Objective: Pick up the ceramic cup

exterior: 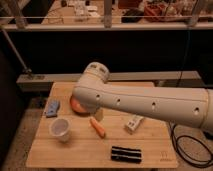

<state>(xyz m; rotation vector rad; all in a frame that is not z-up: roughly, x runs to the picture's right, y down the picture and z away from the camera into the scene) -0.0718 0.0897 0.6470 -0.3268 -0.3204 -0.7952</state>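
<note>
The ceramic cup (60,129) is small, white and round, and stands upright on the left of the wooden table (75,152). My white arm reaches in from the right across the table's middle. The gripper (98,114) shows only as a pale tip under the arm's end, above the table between the orange-brown bowl (76,106) and an orange carrot (98,127). It is to the right of the cup and behind it, clear of it. The arm hides most of the bowl.
A blue cloth-like item (52,108) lies at the table's left edge behind the cup. A small white box (133,123) lies right of centre. A black flat object (126,154) lies near the front edge. A cable (187,150) lies on the floor at right.
</note>
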